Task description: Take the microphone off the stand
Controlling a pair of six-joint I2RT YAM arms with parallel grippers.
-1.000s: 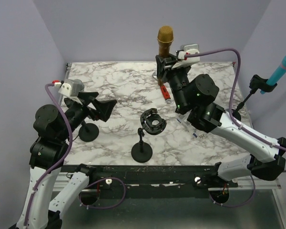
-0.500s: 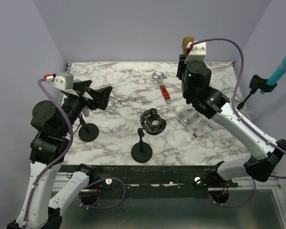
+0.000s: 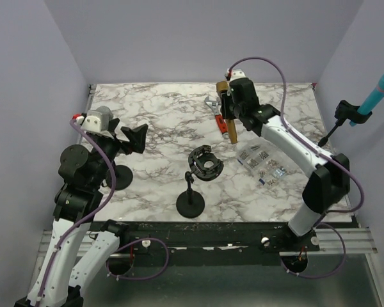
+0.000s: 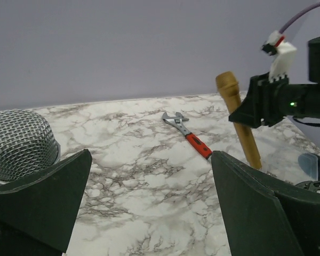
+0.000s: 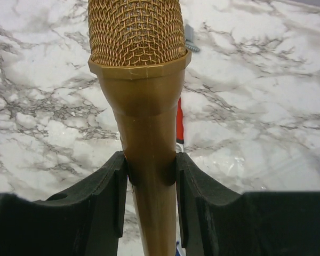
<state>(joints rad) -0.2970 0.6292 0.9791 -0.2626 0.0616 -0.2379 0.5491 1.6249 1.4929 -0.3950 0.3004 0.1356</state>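
At the left, the left gripper (image 3: 133, 137) hangs above the table (image 3: 153, 115) with its jaws spread wide and nothing between them, probably parked out of the way since the lift needs only one arm; its wrist view shows a silver mic (image 4: 18, 141) just beside its left finger, untouched. Near the middle the stand (image 3: 201, 163) has an empty clip, so the task's main step looks done and only the putting down is left. Further right and farther back lies the wrench (image 3: 219, 119), red handle toward us. Just right of it the right gripper (image 3: 232, 107) is clamped on the gold mic (image 3: 230, 125), pads squeezing the body just below the mesh head. That is a sensible hold, where the shaft is firm and the taper stops it slipping. The mic is tilted, head up and tail down toward the table beside the wrench handle; whether the tail touches, I cannot tell. A bag (image 3: 261, 160) of small parts lies to the near right of it. Compared with a second ago, the right arm has stretched out and come down: then it carried the mic upright and high over the far edge, half a second ago the mic was mostly hidden behind the wrist, and now it is low. The left arm has only shifted slightly, jaws wide throughout
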